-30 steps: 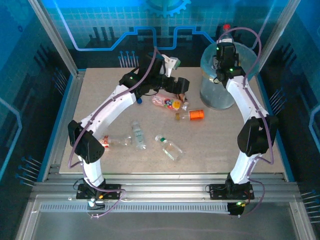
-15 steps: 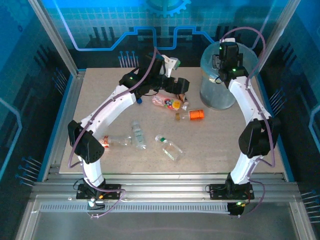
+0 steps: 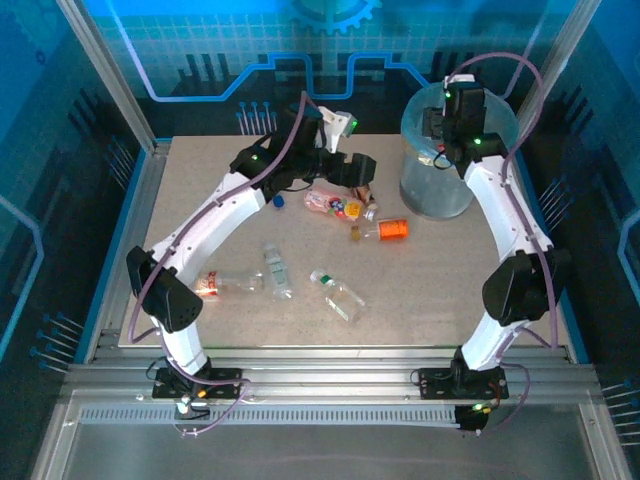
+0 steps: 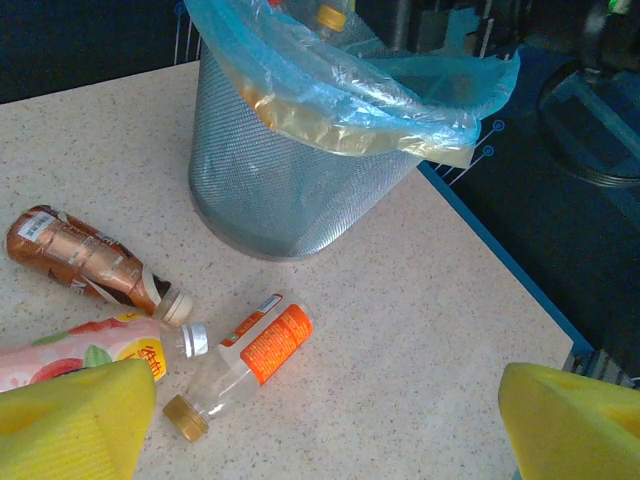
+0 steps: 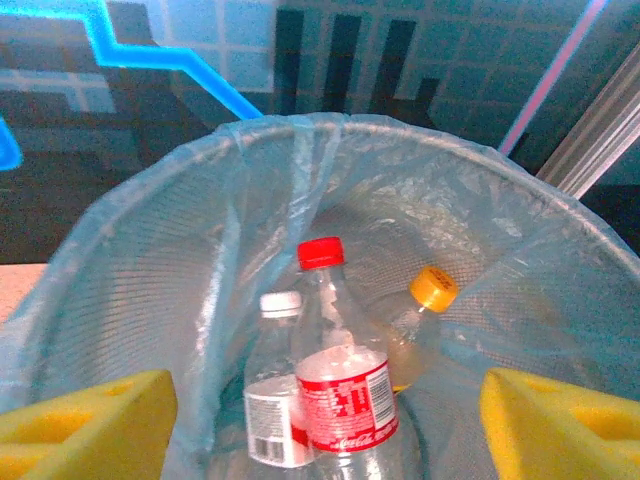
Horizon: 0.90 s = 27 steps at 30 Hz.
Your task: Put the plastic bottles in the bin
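Observation:
My left gripper (image 3: 354, 172) hangs open over the table's middle back, its yellow pads (image 4: 70, 420) wide apart above an orange-labelled bottle (image 4: 245, 365). Beside that bottle lie a pink-labelled bottle (image 4: 80, 355) and a brown one (image 4: 90, 262). The grey mesh bin (image 4: 290, 170) with its light blue bag stands just beyond them. My right gripper (image 3: 445, 140) is open above the bin (image 3: 435, 185). Below it, inside the bin (image 5: 120, 260), stand a red-capped bottle (image 5: 345, 400), a white-capped bottle (image 5: 270, 400) and an orange-capped bottle (image 5: 425, 310).
Nearer the arms lie a red-labelled bottle (image 3: 215, 285), a clear bottle (image 3: 277, 270) and a green-capped bottle (image 3: 338, 296). A blue cap (image 3: 279, 200) sits by the left forearm. The table's right edge (image 4: 500, 260) runs close behind the bin.
A red-capped bottle held high above the bin by my right gripper a second ago is no longer in it. The left arm has shifted slightly.

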{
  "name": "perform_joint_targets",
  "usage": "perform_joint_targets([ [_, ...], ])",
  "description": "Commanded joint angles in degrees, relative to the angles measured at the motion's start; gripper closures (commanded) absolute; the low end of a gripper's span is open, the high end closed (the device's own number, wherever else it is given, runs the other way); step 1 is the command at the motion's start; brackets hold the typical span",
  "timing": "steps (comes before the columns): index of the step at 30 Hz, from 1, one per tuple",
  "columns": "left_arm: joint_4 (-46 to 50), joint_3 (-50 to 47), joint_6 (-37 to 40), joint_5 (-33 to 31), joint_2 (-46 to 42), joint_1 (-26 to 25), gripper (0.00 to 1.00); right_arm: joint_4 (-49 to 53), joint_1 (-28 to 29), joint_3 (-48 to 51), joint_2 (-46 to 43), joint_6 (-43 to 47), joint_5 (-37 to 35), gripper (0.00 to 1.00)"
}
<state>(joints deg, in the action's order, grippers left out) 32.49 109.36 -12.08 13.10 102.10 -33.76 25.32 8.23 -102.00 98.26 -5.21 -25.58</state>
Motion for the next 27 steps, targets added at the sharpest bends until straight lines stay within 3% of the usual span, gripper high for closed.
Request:
perform_joint_targets([
  [1, -1.35, -1.41, -0.93, -1.21, -3.98, -0.15, 0.10, 1.37, 2.15, -1.59, -4.69, -1.88, 3.84, 0.21],
  [7, -2.84, -7.62, -1.11, -3.76, -10.21, -0.08, 0.10, 3.77, 7.59, -1.19, -9.32, -0.34, 7.06, 0.22],
  [18, -2.55, -29.34, -0.89, -15.01, -29.45, 1.52, 0.09, 11.47, 25.88, -0.28, -9.02, 0.33, 13.02, 0.23],
  [22, -0.85, -37.83, -6.66, -17.08, -37.60, 5.99, 0.09, 12.14, 32.26, -0.77, -5.22, 1.13, 15.86, 0.23],
  [27, 2.74, -47.02, -13.48, -15.96, -46.54, 16.61, 0.09, 10.57, 38.84, -1.64, 2.44, 0.66, 17.34, 0.25],
])
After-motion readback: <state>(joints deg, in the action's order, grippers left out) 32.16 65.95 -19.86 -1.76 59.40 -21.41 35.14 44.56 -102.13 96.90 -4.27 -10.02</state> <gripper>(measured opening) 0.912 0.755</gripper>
